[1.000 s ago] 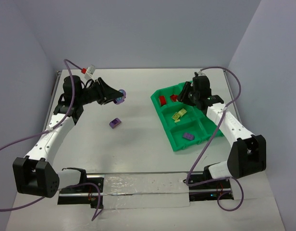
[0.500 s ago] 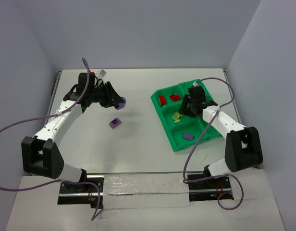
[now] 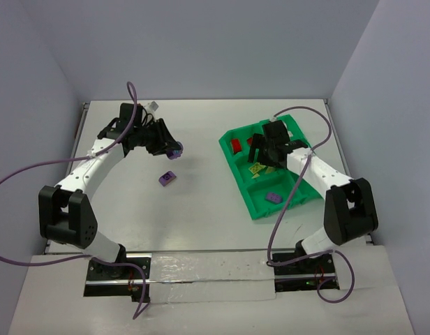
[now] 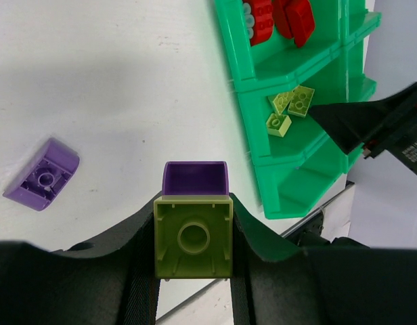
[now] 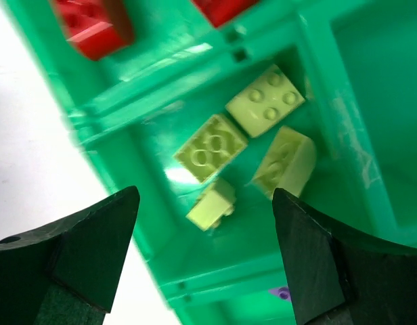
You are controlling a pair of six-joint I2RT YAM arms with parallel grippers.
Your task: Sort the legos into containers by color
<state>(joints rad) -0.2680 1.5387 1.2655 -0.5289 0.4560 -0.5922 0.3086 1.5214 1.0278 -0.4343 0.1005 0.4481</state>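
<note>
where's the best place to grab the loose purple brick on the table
Probably from straight above, pinching across the two flat side walls of the small purple plastic brick. It lies alone on the white table, hollow underside showing; one end looks sloped, so pads could slip there.

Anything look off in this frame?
The left gripper holds a yellow-green brick that seems stuck to a purple brick: two colours in one grip, odd for colour sorting. Another purple piece lies loose on the table.
</note>
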